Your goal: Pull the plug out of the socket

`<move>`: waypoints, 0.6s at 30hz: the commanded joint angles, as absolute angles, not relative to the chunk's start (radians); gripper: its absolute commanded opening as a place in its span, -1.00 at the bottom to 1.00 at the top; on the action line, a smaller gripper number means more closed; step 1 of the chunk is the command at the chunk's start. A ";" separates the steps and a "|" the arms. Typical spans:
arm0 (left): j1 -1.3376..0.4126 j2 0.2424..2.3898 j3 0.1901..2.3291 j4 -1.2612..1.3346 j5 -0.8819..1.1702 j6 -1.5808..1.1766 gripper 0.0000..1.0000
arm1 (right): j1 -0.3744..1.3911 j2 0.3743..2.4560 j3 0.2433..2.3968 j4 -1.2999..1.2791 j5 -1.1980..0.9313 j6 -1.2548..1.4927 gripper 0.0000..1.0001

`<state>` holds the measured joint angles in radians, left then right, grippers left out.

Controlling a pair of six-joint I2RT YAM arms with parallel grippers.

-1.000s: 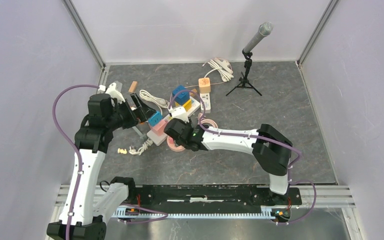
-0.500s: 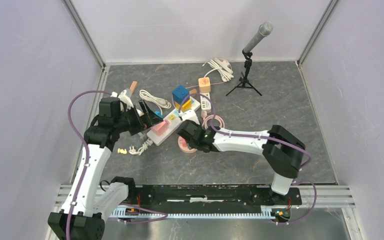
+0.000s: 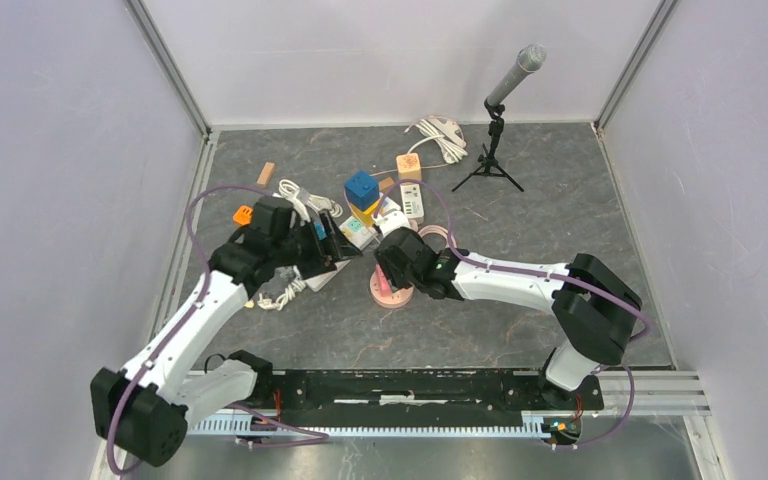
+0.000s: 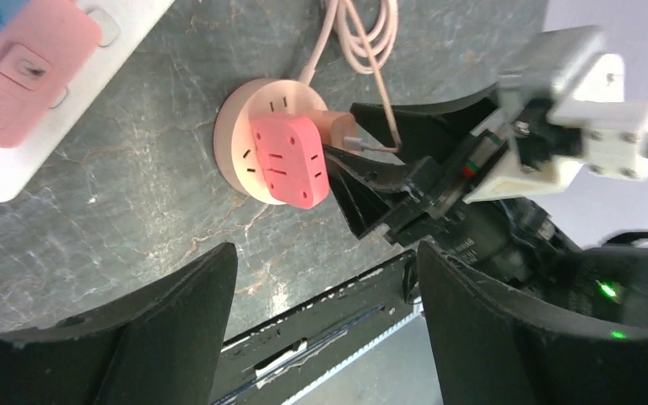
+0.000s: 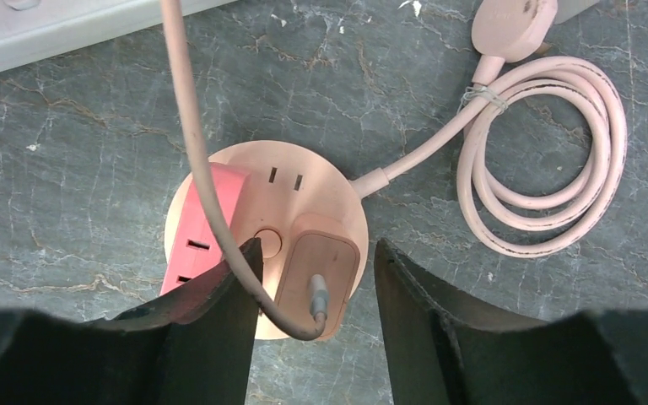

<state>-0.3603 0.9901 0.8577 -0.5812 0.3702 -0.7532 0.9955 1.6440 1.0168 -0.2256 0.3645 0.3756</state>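
1. The dark marbled worktop (image 3: 520,300) carries a clutter of power strips, cords and adapters; the work is at its middle.
2. The left claw (image 4: 325,253) hangs over that spot, spread wide and grasping nothing.
3. The right claw (image 5: 316,246) is released too: its jaws stand either side of the charger plug, just apart from it.
4. The round pink socket (image 5: 321,190) lies flat on the worktop. It looks light, so it would probably lift with the plug unless something pins it down.
5. A red adapter (image 4: 288,160) sits in the socket beside the charger.
6. The beige charger plug (image 4: 337,125), judged to be the one to pull, is seated in the socket. It looks small, rigid, light and smooth-sided. Best held on its two flat flanks, low down, and drawn straight out along its pins.
7. Its thin cable (image 5: 187,110) is soft; tugging on that risks damaging it.
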 commanded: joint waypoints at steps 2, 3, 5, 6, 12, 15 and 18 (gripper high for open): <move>-0.500 1.079 0.841 -0.480 0.231 -0.888 0.67 | 0.989 1.644 1.046 -0.203 0.338 0.358 0.03; -0.520 1.095 0.832 -0.465 0.217 -0.894 0.67 | 0.988 1.645 1.045 -0.206 0.337 0.362 0.00; -0.548 1.126 0.800 -0.408 0.209 -0.905 0.66 | 0.988 1.644 1.036 -0.202 0.335 0.365 -0.04; -0.557 1.142 0.779 -0.382 0.203 -0.912 0.62 | 0.988 1.644 1.028 -0.196 0.331 0.363 -0.07; -0.613 1.169 0.703 -0.303 0.094 -0.907 0.29 | 0.986 1.636 1.013 -0.170 0.320 0.351 -0.30; -0.632 1.178 0.661 -0.243 0.052 -0.896 0.18 | 0.986 1.641 1.009 -0.155 0.308 0.353 -0.51; -0.653 1.215 0.646 -0.181 0.040 -0.883 0.12 | 0.986 1.643 1.009 -0.158 0.309 0.361 -0.58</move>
